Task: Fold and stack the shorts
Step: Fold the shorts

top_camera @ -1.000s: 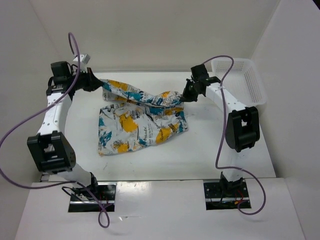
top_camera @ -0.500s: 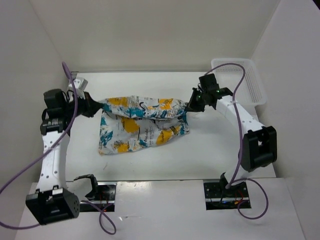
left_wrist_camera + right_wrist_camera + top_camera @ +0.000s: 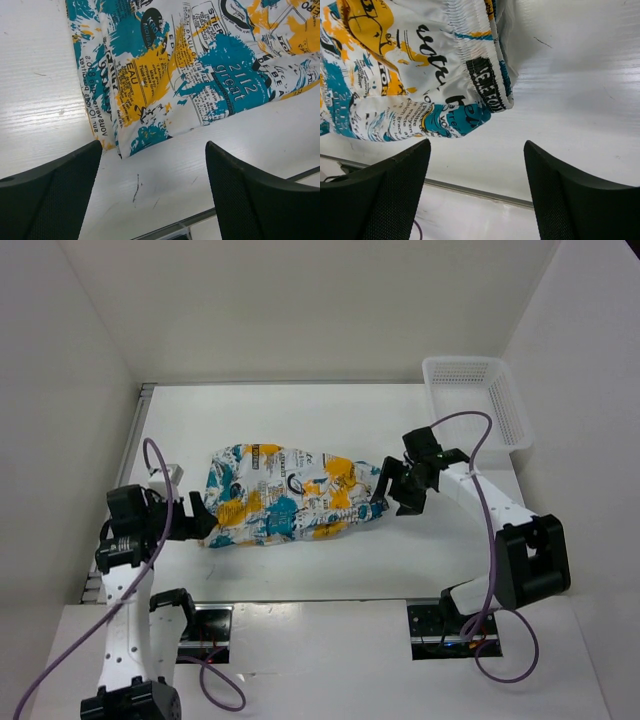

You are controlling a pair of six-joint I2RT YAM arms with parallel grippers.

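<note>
The shorts [image 3: 290, 495], white with teal, yellow and black print, lie folded in a wide band on the white table [image 3: 330, 420]. My left gripper [image 3: 200, 521] stands open just off their left end, with nothing between its fingers. My right gripper [image 3: 384, 497] is open at their right end, by the elastic waistband. In the left wrist view the shorts [image 3: 190, 70] fill the top, and the left gripper [image 3: 154, 150] hangs over bare table just short of their hem. In the right wrist view the shorts [image 3: 410, 75] show above the open right gripper [image 3: 477, 147].
A white plastic mesh basket [image 3: 480, 400] stands at the back right corner of the table. White walls close in the back and both sides. The table's near edge [image 3: 200, 217] runs just below both grippers, with the arm bases beyond it.
Both grippers carried the shorts' far edge toward the near side, laying it over the rest as a fold. Both then opened and let go of the fabric.
</note>
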